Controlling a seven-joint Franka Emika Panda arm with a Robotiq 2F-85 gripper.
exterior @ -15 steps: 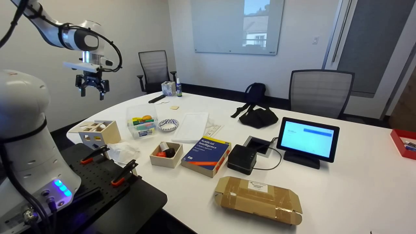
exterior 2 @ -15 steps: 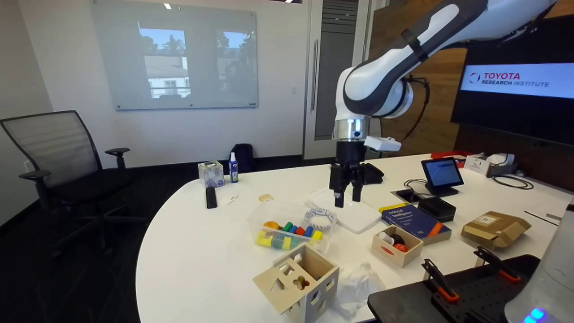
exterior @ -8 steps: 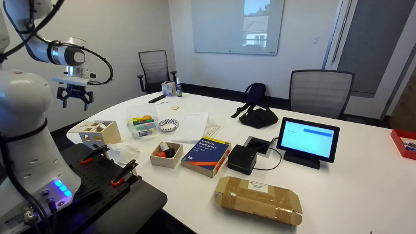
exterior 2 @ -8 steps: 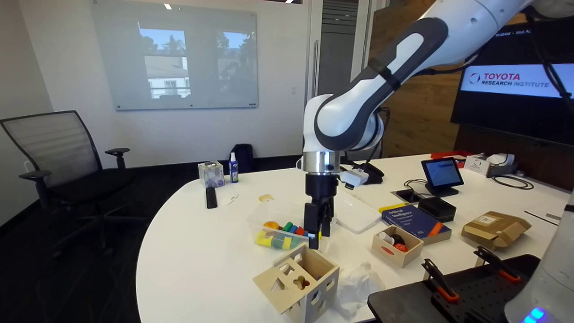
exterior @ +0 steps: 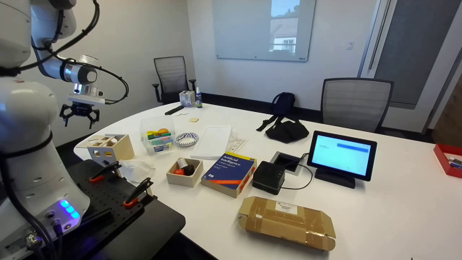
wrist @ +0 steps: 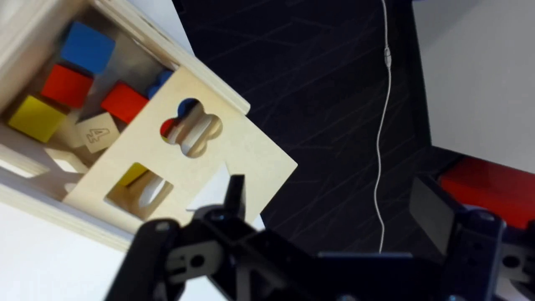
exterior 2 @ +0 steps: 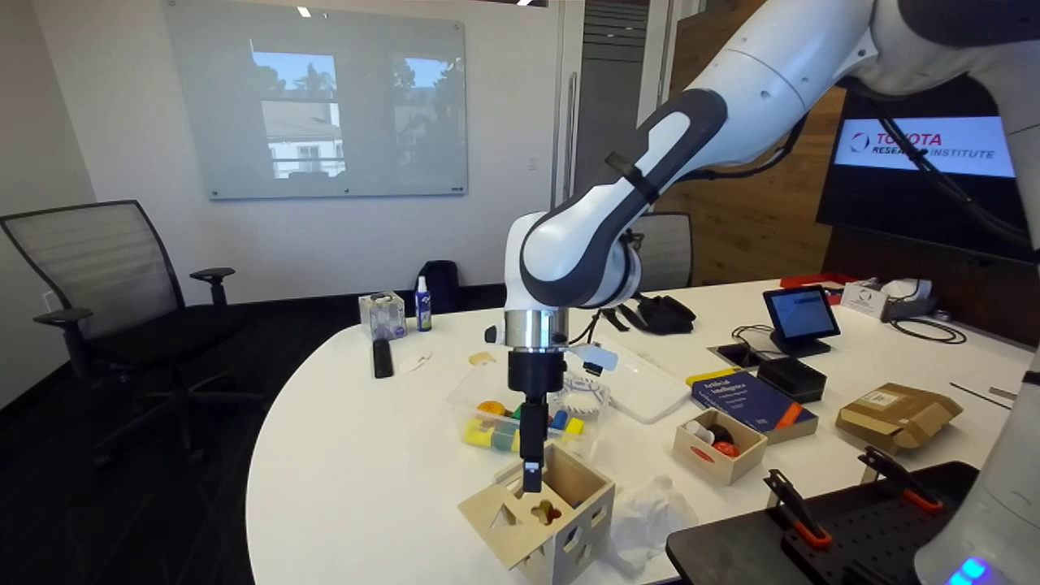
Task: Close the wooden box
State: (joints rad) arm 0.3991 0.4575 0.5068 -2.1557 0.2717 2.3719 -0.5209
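The wooden box point(exterior: 118, 150) stood near the edge of the counter point(exterior 2: 349, 471), its lid point(wrist: 184, 169) jutting out to one side. Above hung the tool point(exterior: 78, 125), spread wide, holding nothing, placed there, I guessed, to push the lid home.

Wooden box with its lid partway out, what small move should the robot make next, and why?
I'd probably lower the open fingers slightly toward the jutting end of the lid. In an exterior view they hang clear above the wooden box, and the wrist view seems to show them straddling that end. The lid leaves blocks inside uncovered, so it likely needs sliding in.
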